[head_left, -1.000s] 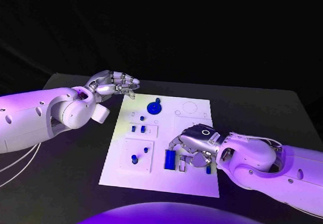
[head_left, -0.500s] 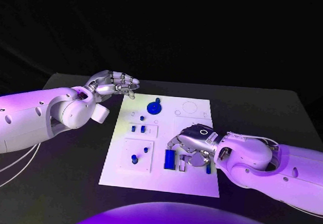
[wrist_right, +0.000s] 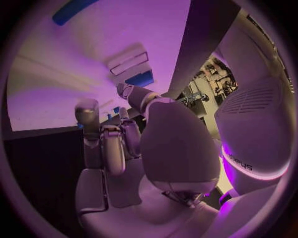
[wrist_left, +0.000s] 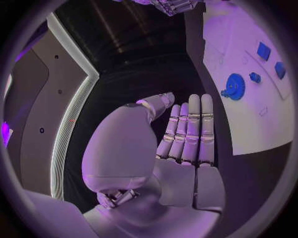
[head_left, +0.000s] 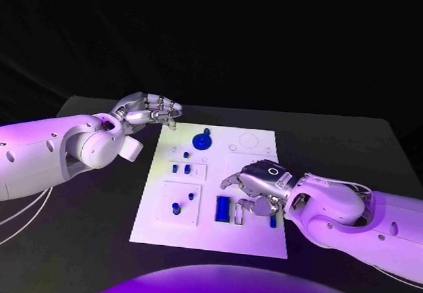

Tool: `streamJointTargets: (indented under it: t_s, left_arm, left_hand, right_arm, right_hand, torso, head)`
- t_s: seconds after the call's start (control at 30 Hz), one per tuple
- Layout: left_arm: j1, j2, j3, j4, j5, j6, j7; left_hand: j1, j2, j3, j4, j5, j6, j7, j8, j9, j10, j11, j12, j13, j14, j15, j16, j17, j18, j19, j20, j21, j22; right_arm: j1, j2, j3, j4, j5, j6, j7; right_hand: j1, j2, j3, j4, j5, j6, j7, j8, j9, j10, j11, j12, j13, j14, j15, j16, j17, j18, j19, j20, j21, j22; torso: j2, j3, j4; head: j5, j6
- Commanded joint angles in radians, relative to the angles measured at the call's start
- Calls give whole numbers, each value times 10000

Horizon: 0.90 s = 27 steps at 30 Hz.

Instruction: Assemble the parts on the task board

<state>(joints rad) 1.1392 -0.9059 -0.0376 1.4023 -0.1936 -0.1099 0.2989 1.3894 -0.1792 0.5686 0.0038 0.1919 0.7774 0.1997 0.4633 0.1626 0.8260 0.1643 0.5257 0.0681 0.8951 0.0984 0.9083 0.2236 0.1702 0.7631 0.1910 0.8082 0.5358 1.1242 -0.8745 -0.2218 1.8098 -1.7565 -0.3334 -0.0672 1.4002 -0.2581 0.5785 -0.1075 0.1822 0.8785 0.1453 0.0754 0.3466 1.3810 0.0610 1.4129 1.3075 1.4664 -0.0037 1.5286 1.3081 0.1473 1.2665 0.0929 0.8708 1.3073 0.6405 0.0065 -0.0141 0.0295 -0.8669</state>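
Right hand (head_left: 257, 183) sits curled over the task board (head_left: 205, 234) right by the long blue bar (head_left: 223, 208); can't tell if it's pinching anything, fingertips are hidden. Left hand (head_left: 148, 108) is off the board's far left corner, fingers together, holding nothing.

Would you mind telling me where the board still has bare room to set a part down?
The board's near strip, below the long blue bar and the recessed square, is bare. Its far right corner holds only outlines beside the blue gear. The middle right is crowded: the right hand hovers there over the small parts. The left hand stays off the board's far left corner.
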Motion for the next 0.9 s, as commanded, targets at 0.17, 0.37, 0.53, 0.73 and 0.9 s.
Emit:
streamJointTargets:
  t_s: [0.17,0.37,0.53,0.73,0.9]
  left_arm:
    - [11,20,8,4,-31,127,61]
    - [11,25,8,8,-32,88,118]
    - [11,23,8,24,-32,50,154]
    - [10,29,8,25,-33,34,163]
    - [9,80,8,-18,-33,40,167]
  left_hand:
    - [77,44,-5,-36,-5,19,251,46,-9,58,2,-17,-13,42,-41,-66,-15,110,21,-21,29,9]
    - [72,46,-7,-42,-8,23,254,49,-20,60,6,-23,-15,42,-37,-79,-20,104,5,-21,46,26]
    - [72,46,-7,-42,-8,23,254,49,-20,60,6,-23,-15,42,-37,-79,-20,104,5,-21,46,26]
    - [72,46,-7,-42,-8,23,254,49,-20,60,6,-23,-15,42,-37,-79,-20,104,5,-21,46,26]
    - [72,46,-7,-42,-8,23,254,49,-20,60,6,-23,-15,42,-37,-79,-20,104,5,-21,46,26]
  right_arm:
    - [8,-240,9,143,75,-871,-298]
    - [59,-863,32,301,2044,-1614,-955]
    - [117,-1541,38,578,4005,-1772,-1643]
    - [0,-2221,32,989,5016,-1744,-2346]
    - [-270,-2613,28,1171,5341,-1909,-2871]
  right_hand:
    - [-84,-27,180,5,-61,418,35,234,40,94,99,105,322,518,118,69,1205,-220,112,55,216,991]
    - [-1358,-221,-189,1058,-462,1013,79,624,116,501,123,394,710,755,128,199,1726,-406,712,109,1269,1192]
    - [-1913,-95,-2209,2609,-274,1555,-284,1312,323,869,-215,558,1036,916,-230,279,2124,-573,1361,-106,2168,1372]
    - [-1023,232,-4212,3940,-253,1676,-433,1860,465,988,-395,549,1148,911,-373,239,2075,-615,1522,-248,2281,1406]
    - [-1018,424,-4819,4006,-256,1737,-491,2005,483,989,-408,500,1129,910,-397,227,2065,-604,1513,-274,2192,1396]
  torso:
    - [-5,-2,-8]
    - [-20,-8,-9]
    - [-20,-20,-13]
    - [-25,-18,-47]
    - [-61,-30,-78]
  head:
    - [-34,23]
    - [-108,53]
    - [-176,43]
    - [-241,76]
    - [-257,71]
